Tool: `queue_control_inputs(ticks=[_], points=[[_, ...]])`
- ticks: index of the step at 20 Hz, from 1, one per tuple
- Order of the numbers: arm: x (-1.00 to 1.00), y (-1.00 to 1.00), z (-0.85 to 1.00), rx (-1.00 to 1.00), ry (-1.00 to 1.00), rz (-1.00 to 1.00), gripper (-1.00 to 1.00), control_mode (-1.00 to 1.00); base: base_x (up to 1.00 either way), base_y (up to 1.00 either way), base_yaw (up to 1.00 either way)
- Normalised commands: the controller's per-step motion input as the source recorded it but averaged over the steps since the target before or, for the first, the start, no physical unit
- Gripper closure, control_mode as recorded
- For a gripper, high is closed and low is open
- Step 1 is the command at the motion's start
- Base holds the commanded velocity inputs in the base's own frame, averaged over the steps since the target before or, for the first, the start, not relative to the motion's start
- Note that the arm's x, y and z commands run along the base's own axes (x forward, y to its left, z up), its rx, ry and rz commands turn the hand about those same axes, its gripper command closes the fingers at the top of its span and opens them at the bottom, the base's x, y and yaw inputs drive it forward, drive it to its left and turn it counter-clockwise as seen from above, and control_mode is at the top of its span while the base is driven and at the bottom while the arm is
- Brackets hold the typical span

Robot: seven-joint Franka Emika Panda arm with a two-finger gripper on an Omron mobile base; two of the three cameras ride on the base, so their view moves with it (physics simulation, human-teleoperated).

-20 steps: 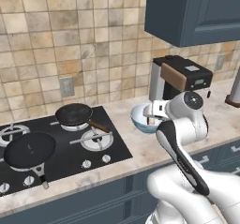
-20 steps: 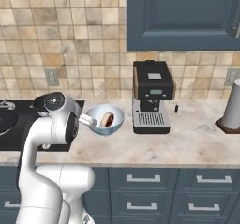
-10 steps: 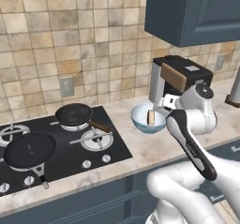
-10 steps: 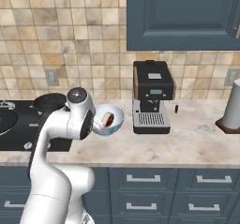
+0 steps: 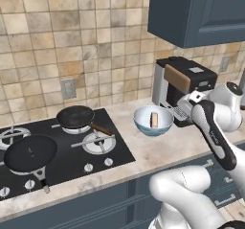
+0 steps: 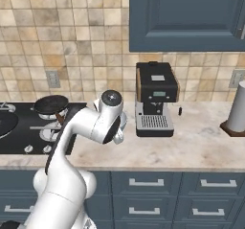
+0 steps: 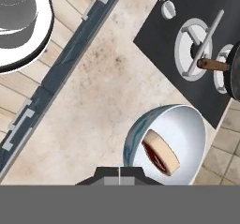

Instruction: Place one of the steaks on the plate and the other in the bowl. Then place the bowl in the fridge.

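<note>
The pale blue-white bowl (image 5: 142, 123) stands on the counter between the stove and the coffee machine. One steak (image 5: 154, 119) leans on its edge inside it. My gripper (image 5: 178, 109) reaches in from the right and is shut on nothing, beside the bowl. In the hand view the shut fingertips (image 7: 119, 171) sit at the rim of the bowl (image 7: 187, 134), with the steak (image 7: 161, 152) just beyond them. In the right base view my arm covers the bowl. The plate and the fridge are out of view.
A black coffee machine (image 5: 184, 82) stands right beside the bowl. To its left lies the black stove (image 5: 57, 146) with two frying pans (image 5: 75, 116) (image 5: 29, 152). A grey cylinder (image 6: 237, 108) stands far right. Blue cabinets (image 5: 201, 12) hang overhead.
My arm's elbow has swung from the left to the right while the hand moved right, away from the bowl. The bowl has not moved.
</note>
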Motion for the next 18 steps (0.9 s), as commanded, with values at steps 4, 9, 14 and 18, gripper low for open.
queue_control_inputs(ticks=[4, 9, 14, 18], points=[[0.00, 0.10, -0.28, 0.02, -0.01, 0.00, 1.00, -1.00, 0.00, 0.00, 0.00], [0.00, 0.14, -0.18, 0.00, 0.00, 0.00, -1.00, -1.00, 0.00, 0.00, 0.00], [0.00, 0.03, -0.03, 0.02, 0.00, 0.00, -1.00, -1.00, 0.00, 0.00, 0.00], [0.09, 0.01, 0.00, 0.02, 0.00, 0.00, -1.00, -1.00, 0.00, 0.00, 0.00]])
